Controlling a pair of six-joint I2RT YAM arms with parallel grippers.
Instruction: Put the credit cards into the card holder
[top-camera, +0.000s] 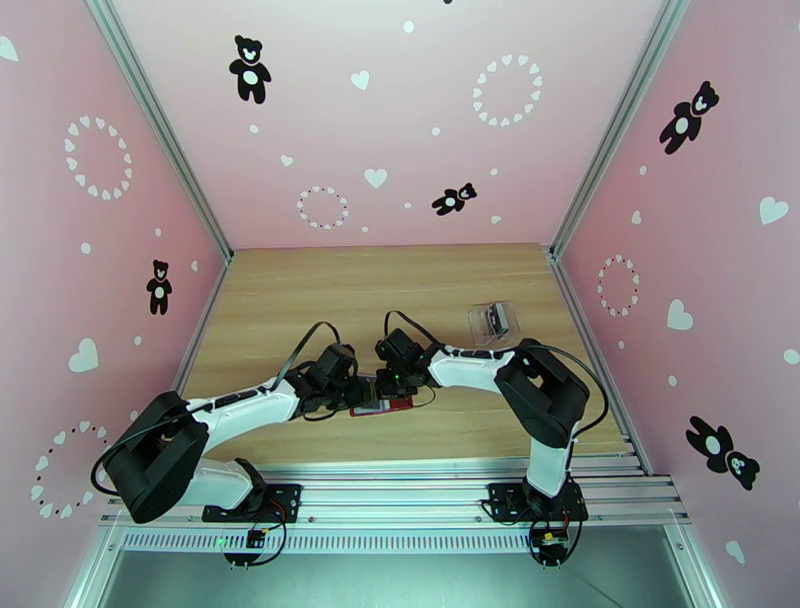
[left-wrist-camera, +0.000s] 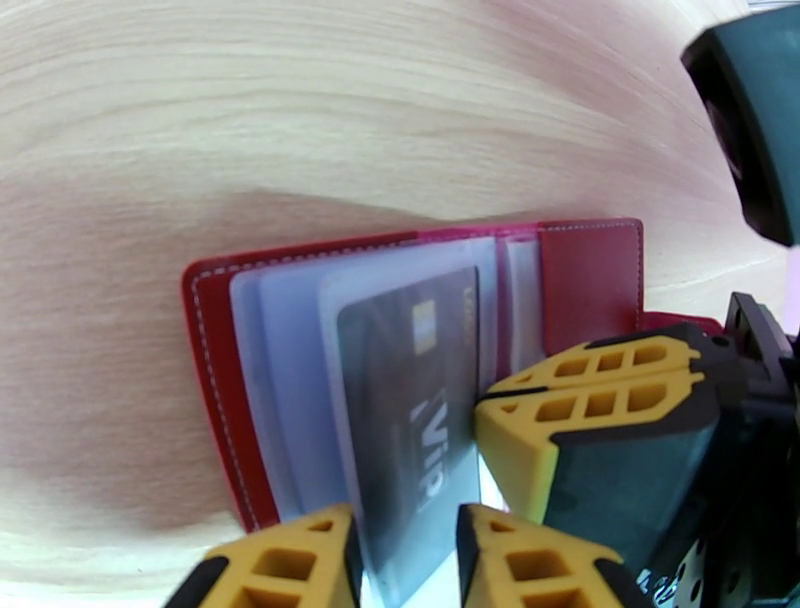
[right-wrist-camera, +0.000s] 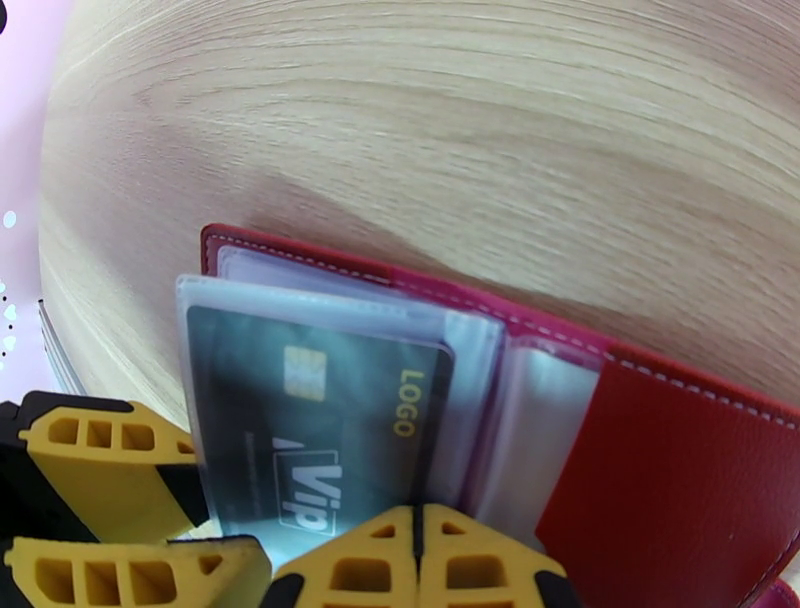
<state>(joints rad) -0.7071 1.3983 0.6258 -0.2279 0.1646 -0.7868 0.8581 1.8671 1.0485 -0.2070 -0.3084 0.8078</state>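
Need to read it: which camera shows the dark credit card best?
Right wrist: the dark rectangular credit card faces the camera, chip and lettering legible. Left wrist shows it foreshortened; top external, too small to tell.

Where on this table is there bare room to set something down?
Bare: far-left of the table, between back wall and left arm. Crowded: centre, left gripper and right gripper over the card holder; clear box far right.
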